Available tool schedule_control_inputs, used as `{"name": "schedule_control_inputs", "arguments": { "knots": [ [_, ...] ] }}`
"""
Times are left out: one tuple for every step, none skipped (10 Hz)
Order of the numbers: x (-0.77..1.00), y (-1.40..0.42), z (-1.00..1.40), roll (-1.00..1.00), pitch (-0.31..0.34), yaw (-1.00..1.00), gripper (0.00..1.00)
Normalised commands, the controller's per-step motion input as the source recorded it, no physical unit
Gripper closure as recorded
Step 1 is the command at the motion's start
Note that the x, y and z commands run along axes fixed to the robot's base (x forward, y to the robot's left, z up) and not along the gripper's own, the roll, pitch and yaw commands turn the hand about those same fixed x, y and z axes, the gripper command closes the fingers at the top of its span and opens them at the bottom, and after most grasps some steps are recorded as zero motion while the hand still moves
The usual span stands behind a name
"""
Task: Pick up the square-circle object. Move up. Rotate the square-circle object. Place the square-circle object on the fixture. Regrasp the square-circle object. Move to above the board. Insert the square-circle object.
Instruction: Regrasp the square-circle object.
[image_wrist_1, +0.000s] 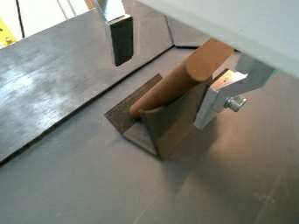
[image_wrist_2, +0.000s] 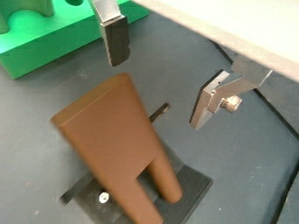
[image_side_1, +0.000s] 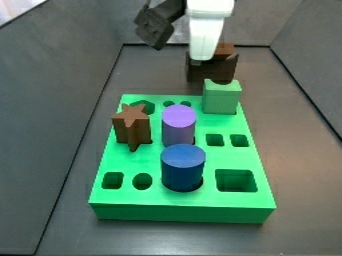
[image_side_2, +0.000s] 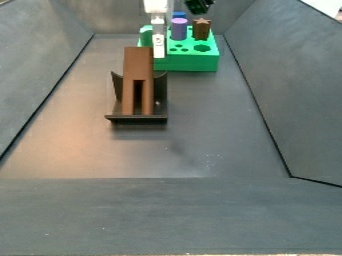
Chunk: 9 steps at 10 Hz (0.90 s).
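Peg (image_wrist_2: 117, 144) is resting on the fixture (image_side_2: 138, 112), leaning against its upright, so placing looks done. Claw (image_wrist_2: 163, 74) is hanging above it, spread wide and holding nothing. Regrasping, moving over the board (image_side_1: 187, 170) and inserting are remaining.

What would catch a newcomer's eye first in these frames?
The brown peg leaning on the dark fixture, mid-floor in a side view. The gripper is open just above it, fingers apart and touching nothing in both wrist views. Behind stands the green board with purple, blue and star pieces.
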Motion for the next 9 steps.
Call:
{"name": "schedule_control_inputs", "arguments": {
  "knots": [
    [0.87, -0.02, -0.01, 0.06, 0.138, 0.04, 0.00],
    [0.76, -0.02, -0.02, 0.06, 0.136, 0.04, 0.00],
    [0.68, -0.02, -0.02, 0.07, 0.138, 0.03, 0.00],
    [0.58, -0.02, -0.02, 0.07, 0.137, 0.03, 0.00],
    [0.51, -0.02, -0.02, 0.08, 0.136, 0.03, 0.00],
    [0.42, -0.02, -0.02, 0.08, 0.138, 0.03, 0.00],
    [0.38, -0.02, -0.02, 0.08, 0.135, 0.03, 0.00],
    [0.29, -0.02, -0.02, 0.09, 0.138, 0.03, 0.00],
    [0.22, -0.02, -0.02, 0.09, 0.141, 0.03, 0.00]
  ]
}}
